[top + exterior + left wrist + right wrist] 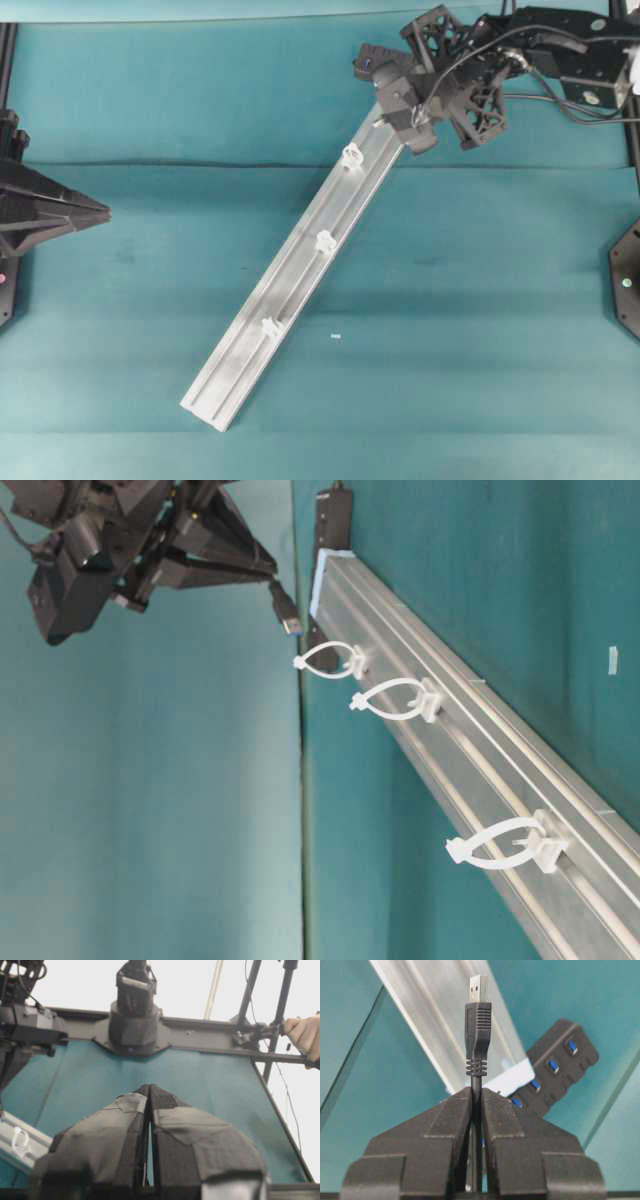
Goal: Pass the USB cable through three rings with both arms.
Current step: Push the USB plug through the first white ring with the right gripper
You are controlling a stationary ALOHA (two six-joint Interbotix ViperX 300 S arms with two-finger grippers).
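- Right wrist view: right gripper [476, 1105] pinches the USB cable [477, 1030] by the cord just below the plug's strain relief; plug stands straight out beyond the fingertips, metal tip bare.
- Step in hand, as I judge it: thread the plug through the first ring [325, 660], the one nearest the rail's far end. I would line the plug's long axis with the loop opening before I advance, and keep the grip short so the tip does not droop.
- Table-level view: plug tip hangs near that loop, not yet inside it.
- Remaining rings: second ring [392, 700], third ring [497, 848], both unthreaded.
- Left gripper [149, 1125]: pressed together on nothing, parked at the table's left edge, well apart from the rail [290, 290].
- Obstruction: USB hub [555, 1067] lies at the rail's far end, just beside my approach.
- Loose item: small white scrap [335, 337] on the table [480, 350], clear of the work.
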